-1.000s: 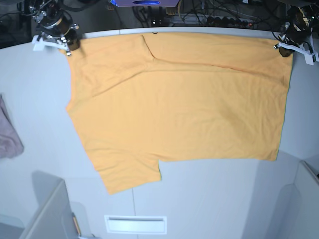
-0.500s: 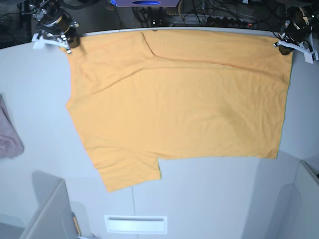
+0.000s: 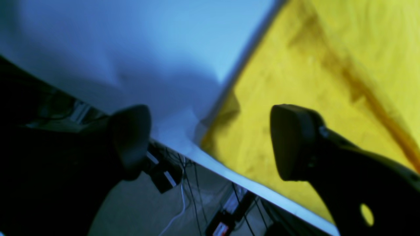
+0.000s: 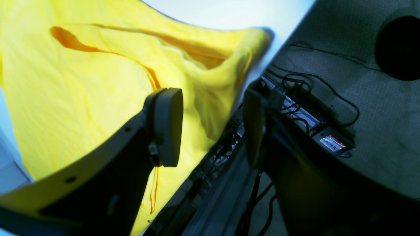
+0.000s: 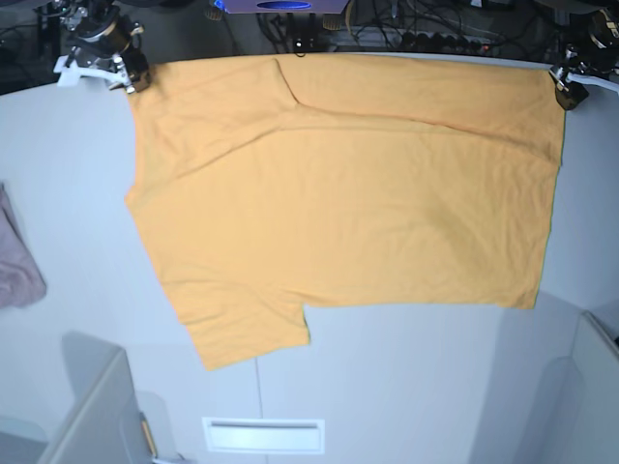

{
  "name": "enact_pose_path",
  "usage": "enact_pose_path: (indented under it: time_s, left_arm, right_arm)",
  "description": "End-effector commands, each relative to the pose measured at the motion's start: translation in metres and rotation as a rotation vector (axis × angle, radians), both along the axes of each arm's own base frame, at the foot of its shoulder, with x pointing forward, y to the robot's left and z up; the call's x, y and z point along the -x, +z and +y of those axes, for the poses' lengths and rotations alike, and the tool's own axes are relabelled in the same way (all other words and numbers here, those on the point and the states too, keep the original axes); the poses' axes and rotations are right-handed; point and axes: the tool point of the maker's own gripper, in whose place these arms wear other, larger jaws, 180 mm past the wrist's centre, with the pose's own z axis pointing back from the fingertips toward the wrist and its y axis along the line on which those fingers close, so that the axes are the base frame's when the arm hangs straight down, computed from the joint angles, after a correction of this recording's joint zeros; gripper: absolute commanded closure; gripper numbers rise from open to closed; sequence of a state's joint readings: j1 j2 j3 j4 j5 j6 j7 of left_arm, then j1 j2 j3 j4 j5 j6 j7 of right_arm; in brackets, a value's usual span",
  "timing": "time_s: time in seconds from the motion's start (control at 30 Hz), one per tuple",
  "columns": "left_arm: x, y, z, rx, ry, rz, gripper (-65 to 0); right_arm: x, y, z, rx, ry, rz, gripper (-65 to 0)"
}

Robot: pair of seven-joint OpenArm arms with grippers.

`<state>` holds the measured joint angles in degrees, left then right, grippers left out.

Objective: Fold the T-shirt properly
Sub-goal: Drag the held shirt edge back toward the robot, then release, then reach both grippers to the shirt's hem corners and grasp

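The orange-yellow T-shirt lies spread flat on the white table, its top edge along the far table edge and one sleeve pointing to the near left. My right gripper is at the shirt's far-left corner. In the right wrist view the gripper is open, and the bunched corner lies loose behind the gap. My left gripper is at the far-right corner. In the left wrist view it stands wide open above that corner, which rests on the table edge.
A pinkish-mauve cloth lies at the table's left edge. Grey box walls stand at the near left and near right. A white slotted plate sits near the front. Cables and power strips hang beyond the far edge.
Both grippers have opened and let go of the T-shirt's far corners. They have drawn slightly back toward the far edge, and the shirt's top edge now lies flat there.
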<state>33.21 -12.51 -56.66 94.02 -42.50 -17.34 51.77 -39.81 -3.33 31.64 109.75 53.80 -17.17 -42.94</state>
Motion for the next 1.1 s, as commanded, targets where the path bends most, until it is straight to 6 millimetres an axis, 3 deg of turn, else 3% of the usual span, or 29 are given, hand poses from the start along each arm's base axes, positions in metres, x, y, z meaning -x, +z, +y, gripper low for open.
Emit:
enact_pose_path:
  time_s: [0.0,0.07,0.23,0.33,0.4,0.47,0.53,0.7,0.73,0.9,1.07]
  left_arm:
    - [-0.003,0.014,0.010,-0.037,-0.002,-0.029,-56.4]
    - [-0.003,0.022,0.017,-0.060,0.012,-0.043,-56.3]
    - [-0.007,0.064,0.036,-0.170,0.031,-0.110,-56.3]
    - [-0.017,0.080,0.036,-0.208,0.010,-0.144,-56.1]
    - [-0.041,0.089,0.028,-0.224,-0.041,-0.182,-55.9]
    - [-0.062,0.085,0.014,-0.202,-0.097,-0.203,-52.8]
    - [-0.080,0.081,-0.001,-0.176,-0.140,-0.225,-42.6]
    - [-0.126,0.085,-0.029,-0.139,-0.231,-0.296,-2.6]
    - [-0.136,0.087,-0.034,-0.136,-0.253,-0.312,0.0]
    - [-0.162,0.090,-0.053,-0.113,-0.312,-0.351,0.0]
    - [-0.172,0.091,-0.048,-0.152,-0.333,-0.328,0.0]
  right_arm:
    - [-0.001,0.006,-0.004,0.017,0.003,-0.015,-28.5]
    - [-0.002,0.010,-0.008,0.034,0.001,-0.023,-28.5]
    - [-0.006,0.031,-0.055,0.136,-0.090,-0.069,-28.5]
    - [-0.028,0.045,-0.084,0.198,-0.097,-0.121,-28.8]
    - [-0.046,0.047,-0.093,0.208,-0.084,-0.149,-29.0]
    - [-0.072,0.047,-0.094,0.200,-0.050,-0.181,-29.0]
    - [-0.096,0.041,-0.090,0.183,-0.003,-0.195,-29.0]
    - [-0.163,0.038,-0.070,0.129,0.077,-0.260,-28.7]
    - [-0.178,0.041,-0.069,0.121,0.081,-0.278,-28.7]
    - [-0.241,0.052,-0.073,0.182,0.104,-0.330,-29.1]
    - [-0.299,0.052,-0.059,0.226,0.215,-0.351,-29.4]
